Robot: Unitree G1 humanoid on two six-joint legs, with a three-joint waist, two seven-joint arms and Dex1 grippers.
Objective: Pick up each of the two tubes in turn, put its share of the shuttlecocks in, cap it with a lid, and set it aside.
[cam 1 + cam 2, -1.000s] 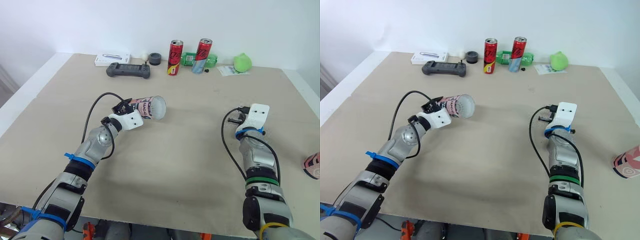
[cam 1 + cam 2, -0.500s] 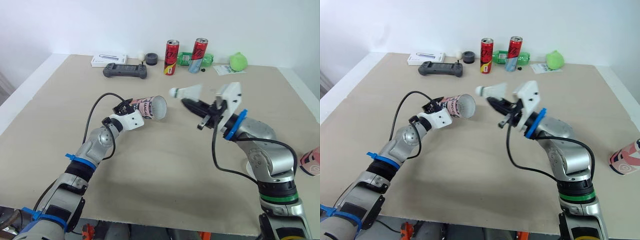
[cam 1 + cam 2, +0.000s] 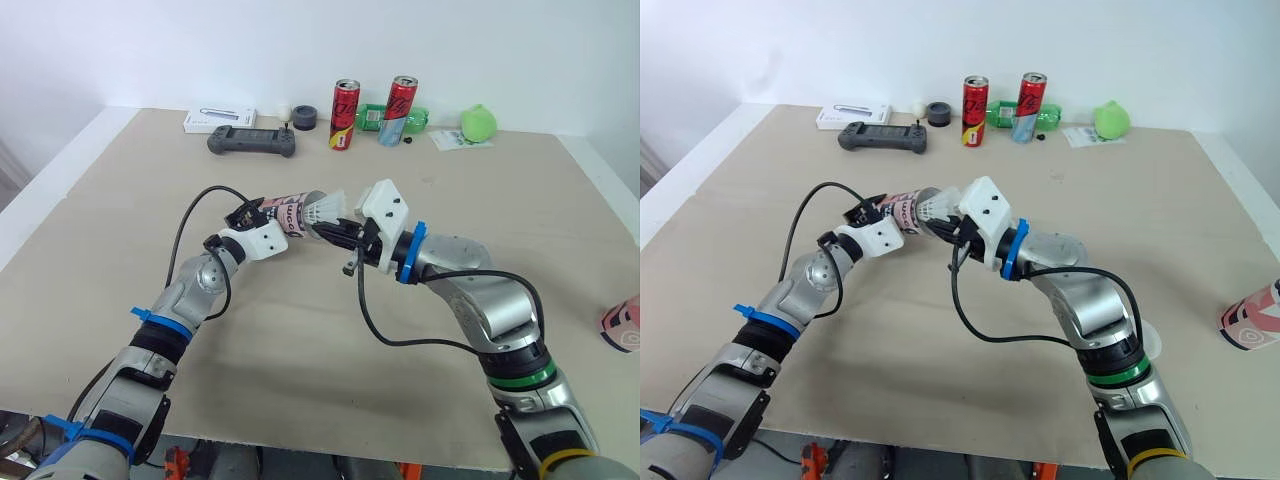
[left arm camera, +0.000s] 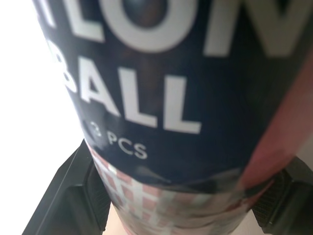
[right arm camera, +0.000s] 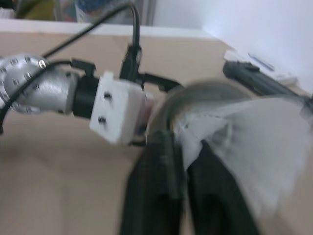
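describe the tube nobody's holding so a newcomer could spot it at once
Take the beige table and follow it to its right edge, toward the near side. A pink-and-white tube stands there upright, partly cut off by the picture's edge. Unlike the other tube, held in the left gripper, nothing touches it.

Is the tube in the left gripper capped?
No, the tube in the left gripper has an open mouth with no lid on it, and the right gripper holds a shuttlecock at that mouth.
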